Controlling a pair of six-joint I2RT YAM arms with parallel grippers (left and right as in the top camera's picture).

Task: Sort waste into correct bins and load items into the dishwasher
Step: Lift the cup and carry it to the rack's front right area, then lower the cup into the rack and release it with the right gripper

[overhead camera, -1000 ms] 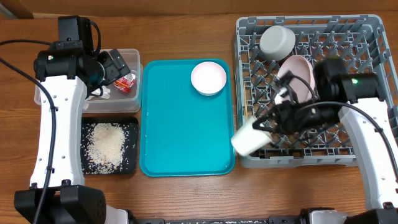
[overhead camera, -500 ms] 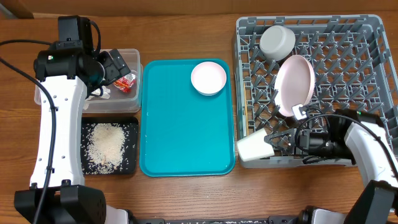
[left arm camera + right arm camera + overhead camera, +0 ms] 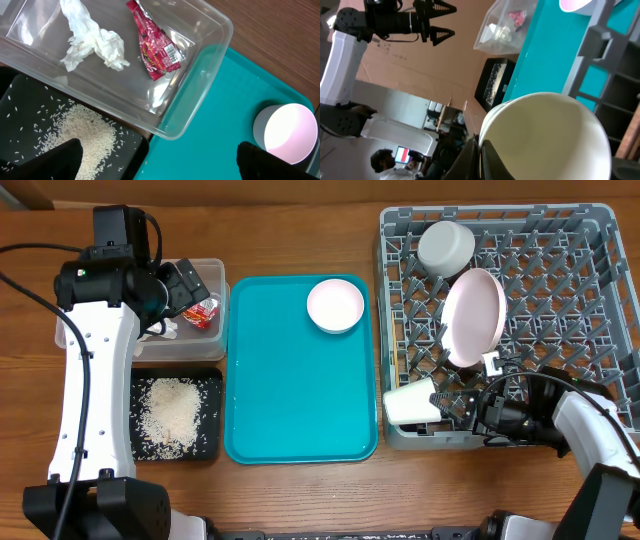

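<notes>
My right fingers [image 3: 492,162] were clenched across the rim of the cup [image 3: 408,404], tipped sideways at the rack's [image 3: 384,300] near-left corner; light, stiff, probably slick and chippable, it seemed best pinched there, while my left fingers [image 3: 57,160] hung spread and empty.

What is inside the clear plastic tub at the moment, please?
The clear tub holds a crumpled white tissue and a red snack wrapper, lying apart. Overhead, the left arm covers part of the tub, and the wrist view crops it, so anything there is unseen.
</notes>
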